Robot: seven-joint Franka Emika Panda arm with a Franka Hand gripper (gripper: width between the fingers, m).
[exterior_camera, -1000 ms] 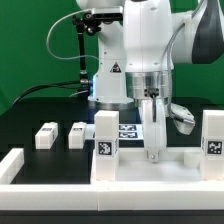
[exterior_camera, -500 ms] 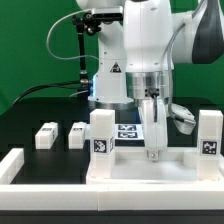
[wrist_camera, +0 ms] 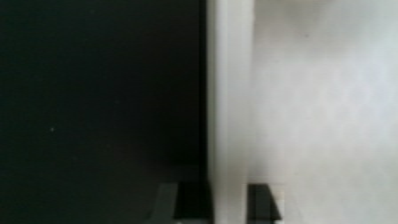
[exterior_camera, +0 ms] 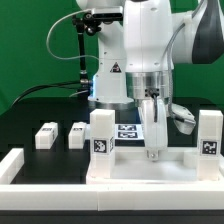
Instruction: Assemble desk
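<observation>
The exterior view sits low in front of the worktop (exterior_camera: 30,112), almost level with it, and faces the arm (exterior_camera: 150,40) head-on at middling range. The wrist view looks down along the hand (exterior_camera: 153,156), very close to the tabletop panel (exterior_camera: 140,172), with the fingers (wrist_camera: 189,203) just in frame. Both views share that panel's edge and the dark worktop beside it.

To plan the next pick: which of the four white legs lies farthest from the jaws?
The loose leg at the exterior view's far left. Its loose neighbour lies closer; the two upright legs stand on the tabletop panel.
</observation>
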